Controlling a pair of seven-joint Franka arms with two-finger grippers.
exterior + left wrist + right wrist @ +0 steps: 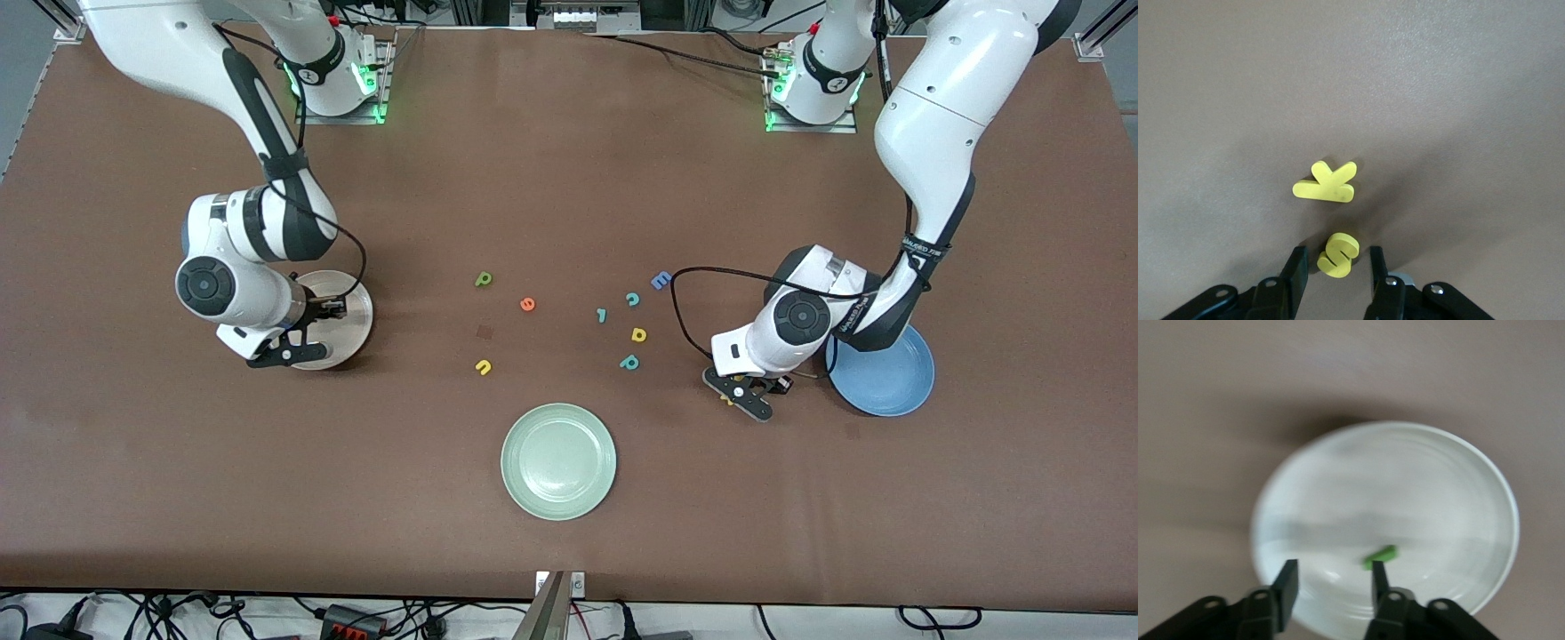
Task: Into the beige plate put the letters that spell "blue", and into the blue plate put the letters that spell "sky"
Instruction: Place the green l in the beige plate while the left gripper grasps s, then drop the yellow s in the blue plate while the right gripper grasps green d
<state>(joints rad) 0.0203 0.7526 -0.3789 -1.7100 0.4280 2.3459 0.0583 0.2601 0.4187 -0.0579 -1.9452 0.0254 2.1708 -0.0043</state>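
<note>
Left wrist view: the left hand (1335,273) brackets the yellow s (1338,255), fingers not yet touching, beside the yellow k (1327,183). Over the beige plate (1458,480), the right hand (1333,587) stands released, a green bar (1380,556) by its finger.

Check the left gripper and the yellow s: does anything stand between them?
Nothing visible does. The left gripper sits low over the table beside the blue plate, its fingers on either side of the yellow s; the yellow k lies just past it.

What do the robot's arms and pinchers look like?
Both arms are glossy white with dark grey bands and round dark caps at the joints. A thin black cable runs along each. The bases glow green. The left gripper and the right gripper are black. Each has two flat black fingers held on by small silver screws.
</note>
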